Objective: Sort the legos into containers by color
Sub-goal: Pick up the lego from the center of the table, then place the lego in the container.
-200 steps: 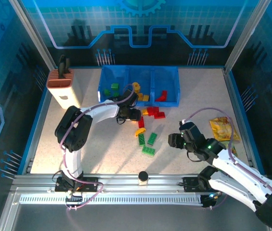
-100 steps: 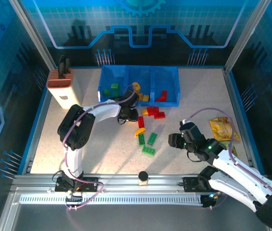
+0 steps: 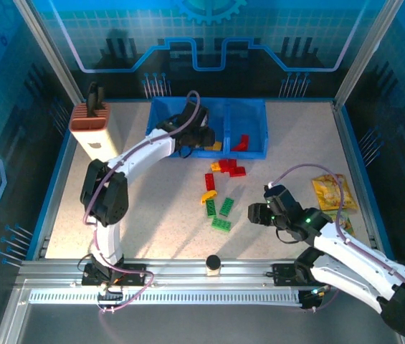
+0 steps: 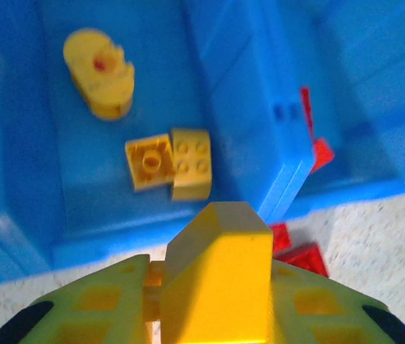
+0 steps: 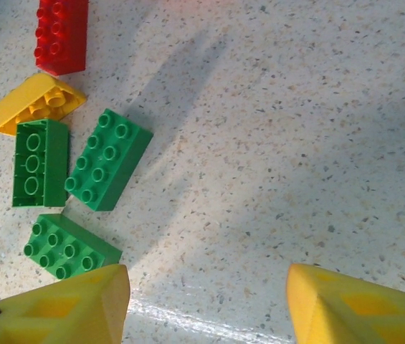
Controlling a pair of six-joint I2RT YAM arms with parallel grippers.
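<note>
At the far left, a brown-and-white block (image 3: pixel 92 127) stood near the table's edge. The left arm (image 3: pixel 129 159) rose from its base, bent at the elbow and stretched diagonally up to the blue tray (image 3: pixel 251 153), with its wrist over the front of the middle bin (image 4: pixel 80 186). The left gripper (image 3: pixel 201 136) was clamped on a yellow brick (image 4: pixel 218 276), which sat squeezed between both fingers (image 4: pixel 94 307) above the tray's near wall. In the middle bin lay a round yellow piece (image 4: pixel 100 72) and two yellow bricks (image 4: pixel 170 163) touching each other. The right bin (image 3: pixel 254 125) held a red brick (image 3: pixel 241 142).

In front of the tray, loose legos lay on the table. There was a red cluster (image 3: pixel 229 168), a long red brick (image 3: pixel 209 181), a yellow wedge (image 3: pixel 208 196) and three green bricks (image 3: pixel 221 225) close together.

The right arm (image 3: pixel 345 251) lay low, reaching from its base at the lower right up and leftward. The right gripper (image 3: pixel 256 213) sat just beside the green bricks. Its fingers (image 5: pixel 73 304) stood apart, holding nothing, with bare tabletop between them. A yellow snack packet (image 3: pixel 333 192) lay at the far right.
</note>
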